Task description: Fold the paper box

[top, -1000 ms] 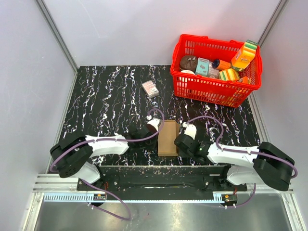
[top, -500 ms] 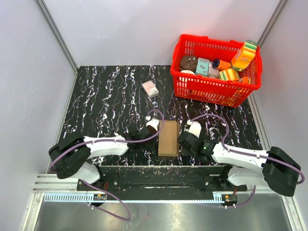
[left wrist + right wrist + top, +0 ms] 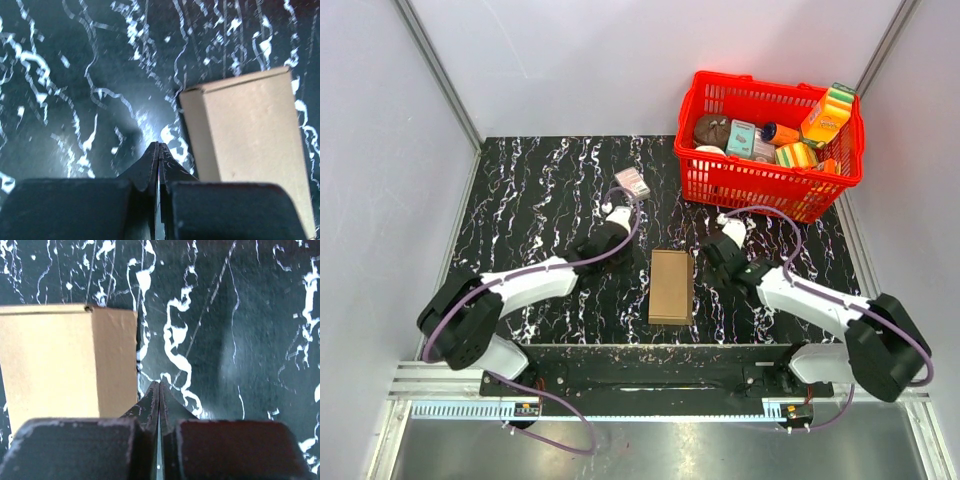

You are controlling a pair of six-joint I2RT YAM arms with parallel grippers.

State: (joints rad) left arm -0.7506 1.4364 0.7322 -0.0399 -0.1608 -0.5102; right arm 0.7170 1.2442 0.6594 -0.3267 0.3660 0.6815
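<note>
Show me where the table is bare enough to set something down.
Widest bare patch: far left of the table, from the wall to the small carton. A narrower one lies beyond the box, between carton and basket. Crowded: the near middle, where left arm and right arm flank the box.

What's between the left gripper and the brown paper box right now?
Nothing: only bare black marbled tabletop separates the shut left gripper from the paper box, as the left wrist view shows.
</note>
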